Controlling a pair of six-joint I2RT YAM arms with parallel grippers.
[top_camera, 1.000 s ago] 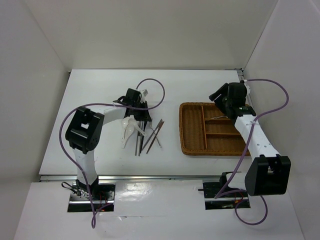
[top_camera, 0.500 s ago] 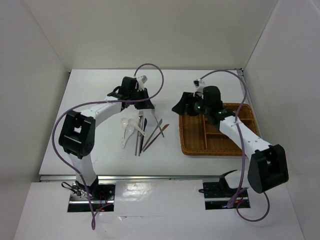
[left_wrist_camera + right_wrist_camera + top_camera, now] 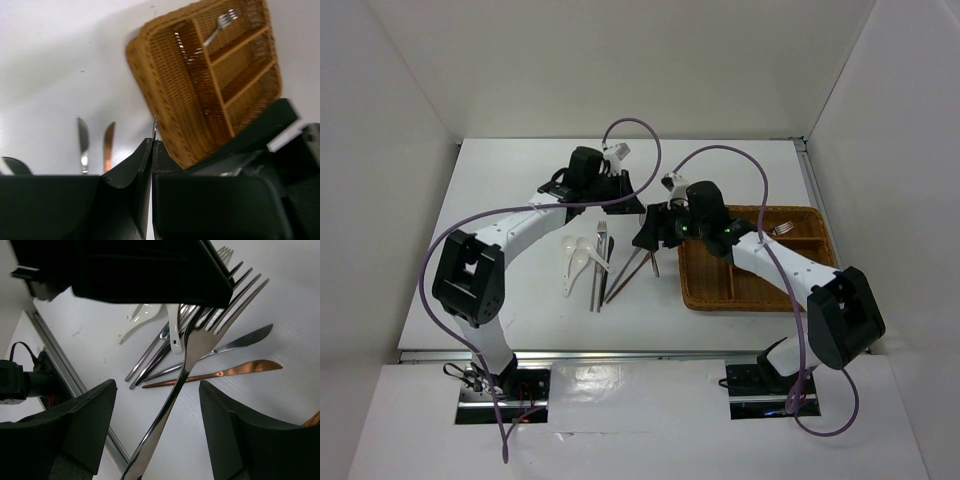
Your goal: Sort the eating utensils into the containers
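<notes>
From above, left end effector (image 3: 625,198) and right end effector (image 3: 648,232) meet over the tabletop (image 3: 520,170) beside the tray (image 3: 692,270), hiding their grasp. Left wrist: fingers (image 3: 125,170) clamped on a fork (image 3: 154,129), only its edge visible. Right wrist: fingers (image 3: 85,430) apart, straddling its handle, end cropped.

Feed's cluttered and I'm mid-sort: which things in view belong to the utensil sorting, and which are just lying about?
Job: wicker tray, the fork already inside, the held fork in the left gripper, spoons, knives, a fork on the table.
Lying about: only the purple cables.
</notes>
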